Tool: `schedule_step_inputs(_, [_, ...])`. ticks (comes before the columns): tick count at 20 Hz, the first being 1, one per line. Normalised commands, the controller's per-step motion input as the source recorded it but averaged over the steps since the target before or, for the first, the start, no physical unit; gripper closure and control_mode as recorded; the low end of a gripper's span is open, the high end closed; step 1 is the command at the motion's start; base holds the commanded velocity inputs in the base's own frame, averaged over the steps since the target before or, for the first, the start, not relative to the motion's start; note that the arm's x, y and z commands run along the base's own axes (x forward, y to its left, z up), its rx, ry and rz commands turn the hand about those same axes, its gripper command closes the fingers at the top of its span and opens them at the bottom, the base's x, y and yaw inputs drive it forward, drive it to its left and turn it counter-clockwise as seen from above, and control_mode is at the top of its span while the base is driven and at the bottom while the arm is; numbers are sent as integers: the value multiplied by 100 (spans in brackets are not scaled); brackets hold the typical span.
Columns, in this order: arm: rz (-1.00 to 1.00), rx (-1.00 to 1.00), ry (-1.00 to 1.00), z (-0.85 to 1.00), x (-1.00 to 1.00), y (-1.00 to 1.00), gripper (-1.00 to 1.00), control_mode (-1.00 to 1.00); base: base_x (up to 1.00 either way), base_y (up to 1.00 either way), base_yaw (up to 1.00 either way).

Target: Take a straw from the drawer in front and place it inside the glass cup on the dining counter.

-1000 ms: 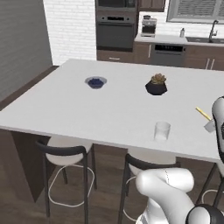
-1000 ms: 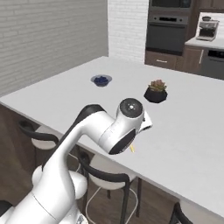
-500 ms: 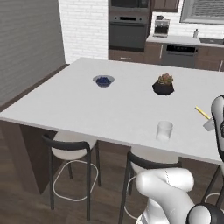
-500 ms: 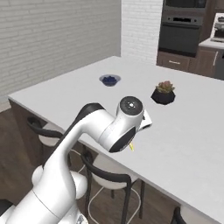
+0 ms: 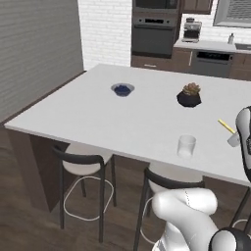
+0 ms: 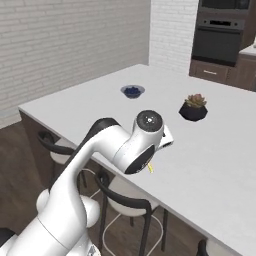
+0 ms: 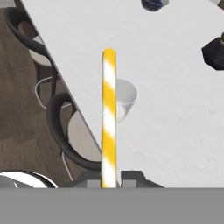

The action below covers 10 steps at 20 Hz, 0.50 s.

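Holding the straw (image 7: 108,118) tight, my hand (image 7: 109,178) is clamped on its lower end, the two dark tips pressed against it on either side. It's yellow with paler bands, and it runs straight away from my hand. Past it sits the glass cup (image 7: 122,99), clear and upright on the white counter (image 7: 175,122), near the edge above the stools. In the hand view the straw crosses the cup's left side, its far tip reaching beyond the cup's rim; how high it hangs above the cup I can't tell. From the left base view the straw (image 5: 226,126) pokes out as a short yellow stub, up and to the right of the cup (image 5: 186,145). Beyond the cup, further across the counter, the black plant pot (image 5: 189,97) stands, and left of that pot the dark blue bowl (image 5: 122,89). Below the cup's edge of the counter, a black-framed stool (image 5: 83,164) with a pale seat is tucked in.
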Motion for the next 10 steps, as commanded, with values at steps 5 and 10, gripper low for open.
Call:
schedule_step_inputs(5, [0,0,0,0,0,0,100,100,5,-17,15])
schedule_step_inputs(10, [0,0,0,0,0,0,100,100,14,-6,11])
